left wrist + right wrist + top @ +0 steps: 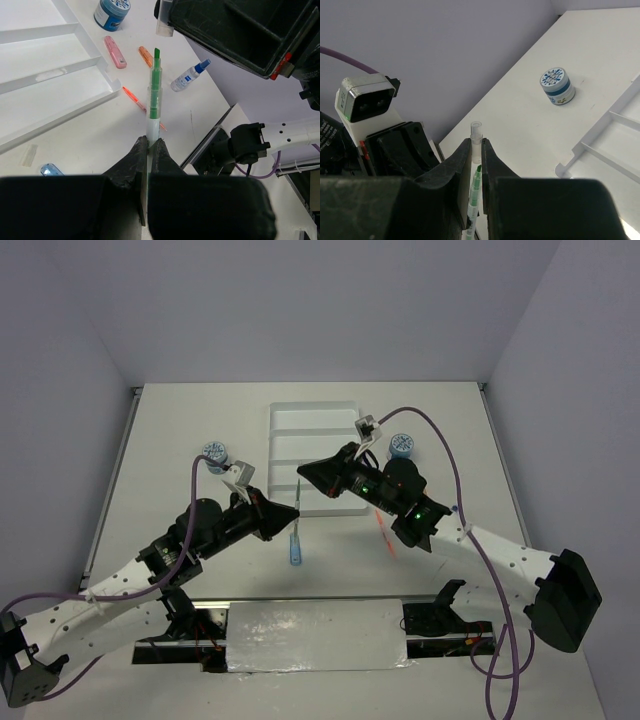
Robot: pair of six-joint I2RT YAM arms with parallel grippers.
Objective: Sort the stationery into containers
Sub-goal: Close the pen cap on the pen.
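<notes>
Green pen (154,85): up in the air between the two arms, just off the near edge of the tray (310,422), green chisel tip pointing away from the left arm.
Left gripper (150,144): jaws pressed together on the pen's pale tail end, barrel sticking straight out ahead.
Right gripper (476,150): jaws pinching a short clear cap (476,131) right at the pen's tip end; touching the tip or just off it, cannot tell.
Handling of the pen: light, stiff, smooth plastic; likely to swivel when pinched at one end only, so better taken near the middle of the barrel.
Handling of the cap: small and slick, easy to cock sideways or drop; needs lining up with the barrel before any push.
Loose on the surface (180,420): blue stick (296,552) near the left arm; pink stick (115,51), orange stick (145,56), white-blue tube (187,77) and orange pen (137,102) beside the tray; one tub (215,453) left of the tray, another (401,446) right of it.
Likely step: capping, then laying the pen lengthwise in a long compartment.
</notes>
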